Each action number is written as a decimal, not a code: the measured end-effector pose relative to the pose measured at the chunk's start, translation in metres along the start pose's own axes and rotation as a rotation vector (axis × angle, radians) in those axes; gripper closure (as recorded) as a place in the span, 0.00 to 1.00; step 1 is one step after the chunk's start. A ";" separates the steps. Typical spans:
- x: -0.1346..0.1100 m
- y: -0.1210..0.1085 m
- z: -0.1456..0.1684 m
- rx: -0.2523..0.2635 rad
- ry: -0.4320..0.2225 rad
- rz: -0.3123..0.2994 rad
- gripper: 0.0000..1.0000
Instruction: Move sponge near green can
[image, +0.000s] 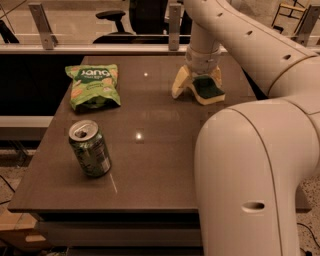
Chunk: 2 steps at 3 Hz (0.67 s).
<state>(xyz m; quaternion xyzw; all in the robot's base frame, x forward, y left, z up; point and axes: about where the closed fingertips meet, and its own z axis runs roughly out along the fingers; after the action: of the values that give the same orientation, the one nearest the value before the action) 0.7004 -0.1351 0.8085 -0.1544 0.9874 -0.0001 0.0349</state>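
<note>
The sponge (208, 90), dark green top over pale yellow foam, lies on the table at the far right. My gripper (197, 88) hangs straight over it with its yellow fingers (179, 83) spread; the sponge sits between them, nearer the right finger, with a gap to the left one. The green can (90, 148), silver top with an open tab hole, stands upright near the front left of the table, far from the sponge.
A flat green snack bag (93, 86) with white lettering lies at the back left. The brown table (150, 150) ends at a railing behind. My large white arm body (250, 190) covers the front right corner.
</note>
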 end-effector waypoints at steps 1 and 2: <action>-0.001 -0.002 -0.002 -0.021 -0.018 -0.008 0.41; -0.001 -0.002 -0.005 -0.022 -0.021 -0.009 0.64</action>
<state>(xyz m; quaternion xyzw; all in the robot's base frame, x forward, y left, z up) 0.7013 -0.1372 0.8131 -0.1590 0.9862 0.0125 0.0437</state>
